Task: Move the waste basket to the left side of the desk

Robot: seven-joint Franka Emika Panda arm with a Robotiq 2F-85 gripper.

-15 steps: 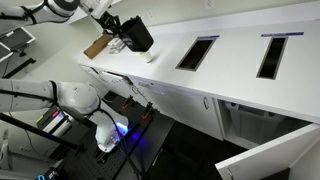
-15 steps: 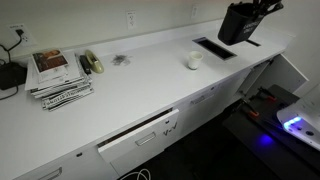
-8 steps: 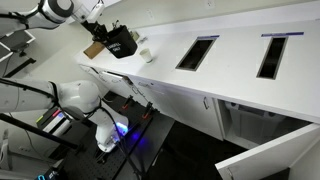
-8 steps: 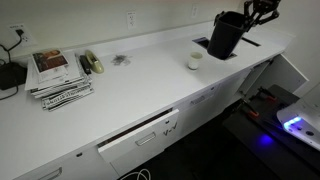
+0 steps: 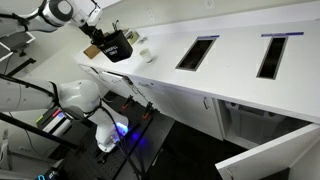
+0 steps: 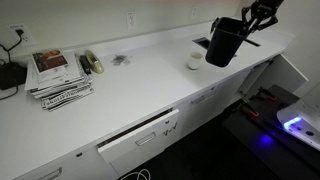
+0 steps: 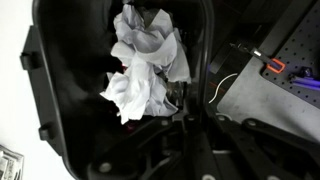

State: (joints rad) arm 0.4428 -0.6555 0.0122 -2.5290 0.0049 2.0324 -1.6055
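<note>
The black waste basket (image 5: 116, 46) hangs tilted just above the white desk top (image 5: 240, 40) in both exterior views, and it also shows near the desk's end (image 6: 225, 42). My gripper (image 6: 250, 22) is shut on its rim and carries it. In the wrist view I look into the basket (image 7: 60, 90), which holds crumpled white paper (image 7: 145, 60). The gripper's fingers (image 7: 172, 112) clamp the basket wall. The basket hides the fingertips in an exterior view (image 5: 101, 36).
A white cup (image 6: 194, 61) stands next to the basket, also seen in an exterior view (image 5: 146, 55). Two rectangular cutouts (image 5: 197, 52) (image 5: 271, 55) open in the desk top. A stack of magazines (image 6: 58, 75) lies far along the desk. A drawer (image 6: 140, 135) stands slightly open.
The gripper has carried the basket down and along the desk, staying near the white cup. The paper stays inside.
</note>
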